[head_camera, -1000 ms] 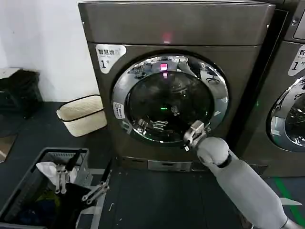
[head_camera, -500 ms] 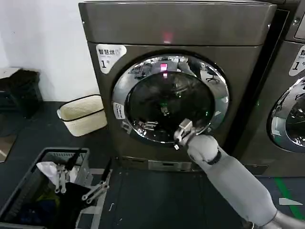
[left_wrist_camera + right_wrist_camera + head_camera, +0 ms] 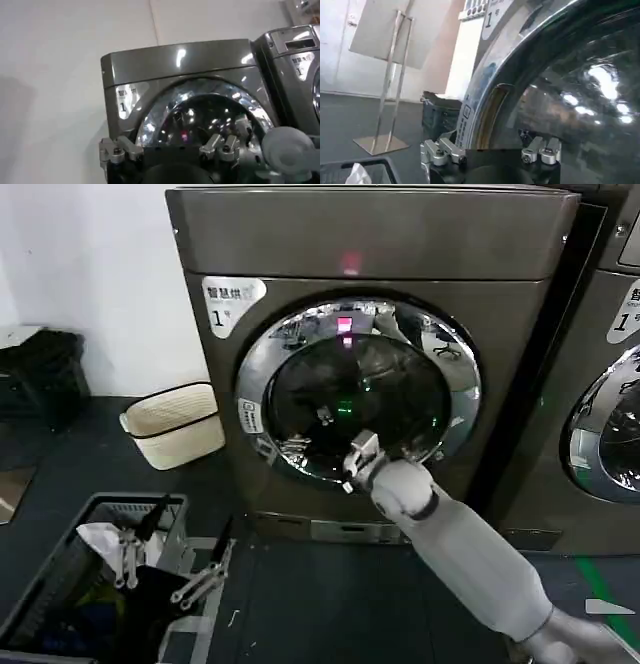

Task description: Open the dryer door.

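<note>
The dryer [image 3: 370, 244] is a dark grey-bronze front-loader with a white "1" sticker and a pink light on its top panel. Its round dryer door [image 3: 262, 354] has a chrome rim and dark glass and sits flush against the front. My right gripper [image 3: 356, 460] is open at the lower middle of the door, close to the glass. In the right wrist view the right gripper [image 3: 490, 149] faces the chrome rim [image 3: 485, 95], and a narrow recess [image 3: 492, 117] sits beside the glass. My left gripper [image 3: 165, 572] hangs open, low at the left over a basket, and points at the dryer [image 3: 180, 60].
A grey laundry basket [image 3: 50, 579] with clothes stands at the lower left. A cream woven basket [image 3: 172, 424] sits on the floor left of the dryer, and a black crate [image 3: 40, 374] lies farther left. A twin machine [image 3: 610, 384] stands close on the right.
My right gripper has slid left along the lower part of the door, from the lower right rim to the lower middle. The door and the left arm have not moved.
</note>
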`<state>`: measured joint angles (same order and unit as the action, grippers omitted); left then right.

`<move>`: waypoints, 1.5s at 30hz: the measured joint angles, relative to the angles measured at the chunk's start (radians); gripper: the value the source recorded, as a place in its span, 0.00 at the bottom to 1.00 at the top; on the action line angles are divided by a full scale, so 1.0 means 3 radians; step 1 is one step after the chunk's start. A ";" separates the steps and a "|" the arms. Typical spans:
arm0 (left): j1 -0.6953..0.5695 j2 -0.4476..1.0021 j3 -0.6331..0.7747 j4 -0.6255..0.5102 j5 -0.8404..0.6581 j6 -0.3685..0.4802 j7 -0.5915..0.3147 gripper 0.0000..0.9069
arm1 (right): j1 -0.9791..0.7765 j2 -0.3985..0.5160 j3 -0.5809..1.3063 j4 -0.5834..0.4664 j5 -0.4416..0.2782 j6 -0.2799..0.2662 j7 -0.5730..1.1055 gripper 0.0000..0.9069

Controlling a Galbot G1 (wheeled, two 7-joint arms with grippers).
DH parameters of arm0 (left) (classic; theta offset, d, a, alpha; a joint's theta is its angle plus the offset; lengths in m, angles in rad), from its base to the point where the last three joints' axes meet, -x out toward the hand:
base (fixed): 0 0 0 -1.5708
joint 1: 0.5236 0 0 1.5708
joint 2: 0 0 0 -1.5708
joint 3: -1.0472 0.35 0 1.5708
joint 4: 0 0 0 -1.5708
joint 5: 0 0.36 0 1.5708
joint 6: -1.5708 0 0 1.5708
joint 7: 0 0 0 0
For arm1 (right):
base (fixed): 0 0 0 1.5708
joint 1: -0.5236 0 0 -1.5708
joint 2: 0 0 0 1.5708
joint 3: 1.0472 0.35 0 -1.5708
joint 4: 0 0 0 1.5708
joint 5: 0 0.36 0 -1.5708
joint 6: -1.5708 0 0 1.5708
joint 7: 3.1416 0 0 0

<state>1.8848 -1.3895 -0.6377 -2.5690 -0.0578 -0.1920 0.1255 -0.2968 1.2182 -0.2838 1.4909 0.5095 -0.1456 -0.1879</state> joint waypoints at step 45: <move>-0.0097 0.0033 -0.0135 0.0000 -0.0114 0.0057 -0.0007 1.00 | 0.0137 0.0124 -0.0157 -0.0292 0.0356 0.0228 -0.1012 1.00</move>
<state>1.8558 -1.3796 -0.6781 -2.5690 -0.0921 -0.1748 0.1235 -0.2558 1.2553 -0.3310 1.4034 0.6164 -0.0771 -0.4915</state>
